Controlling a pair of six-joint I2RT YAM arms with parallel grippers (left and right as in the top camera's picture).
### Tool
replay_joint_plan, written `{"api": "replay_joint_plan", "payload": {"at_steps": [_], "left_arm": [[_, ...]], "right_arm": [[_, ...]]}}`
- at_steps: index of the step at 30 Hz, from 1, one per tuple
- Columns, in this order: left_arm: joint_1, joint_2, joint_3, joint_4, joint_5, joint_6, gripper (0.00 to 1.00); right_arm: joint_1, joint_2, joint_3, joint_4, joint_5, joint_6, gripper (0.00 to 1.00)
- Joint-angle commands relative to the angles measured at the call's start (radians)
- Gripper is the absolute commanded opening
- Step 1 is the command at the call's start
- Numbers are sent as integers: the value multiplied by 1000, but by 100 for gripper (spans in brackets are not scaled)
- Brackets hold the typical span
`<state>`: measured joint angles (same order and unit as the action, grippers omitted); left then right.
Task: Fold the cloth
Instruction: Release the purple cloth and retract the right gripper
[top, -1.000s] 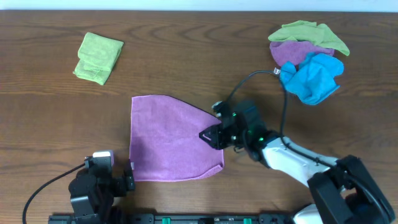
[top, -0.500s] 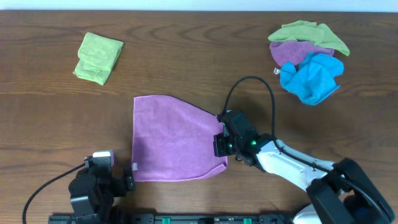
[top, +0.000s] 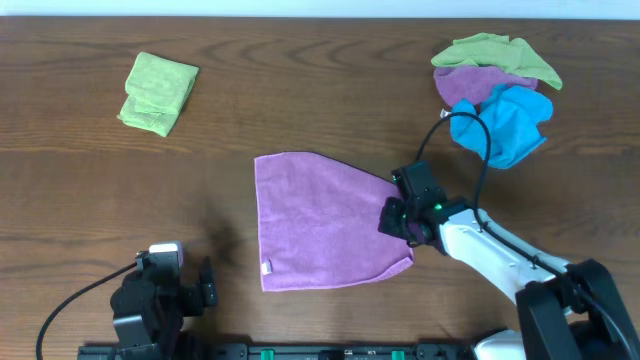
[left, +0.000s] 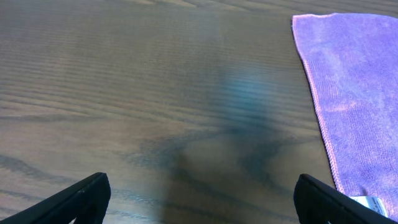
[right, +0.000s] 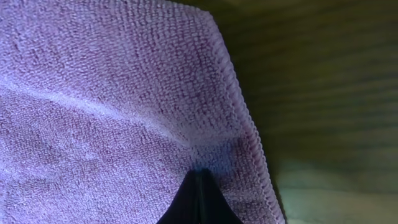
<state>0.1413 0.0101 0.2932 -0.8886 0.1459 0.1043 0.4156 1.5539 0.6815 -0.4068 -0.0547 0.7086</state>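
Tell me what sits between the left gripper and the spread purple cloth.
Nothing: only bare wooden table separates the left gripper from the purple cloth, clearest in the left wrist view.

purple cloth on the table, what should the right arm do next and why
Probably open and let go of the pinched edge, leaving the cloth spread flat. The right gripper is shut on the right edge of the flat purple microfibre cloth, which lies spread on the wooden table, not yet folded.
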Motion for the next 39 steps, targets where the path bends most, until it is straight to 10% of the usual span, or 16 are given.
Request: {"api": "replay_joint_plan", "payload": {"at_steps": [1,27,35,39], "left_arm": [[4,-4,-12,-56,-4,3,95],[4,-4,-12,-56,-3,3,95],[4,-4,-12,-56,-3,3,95],[4,-4,-12,-56,-4,3,95]], "right_arm": [[18,43,-50,-59,-31,16,1],[100,-232,208,-345,22,-38,1],[-79,-212,189,-343,-182,-170,41],[-165,-187,180,-341,-320,-267,44]]}}
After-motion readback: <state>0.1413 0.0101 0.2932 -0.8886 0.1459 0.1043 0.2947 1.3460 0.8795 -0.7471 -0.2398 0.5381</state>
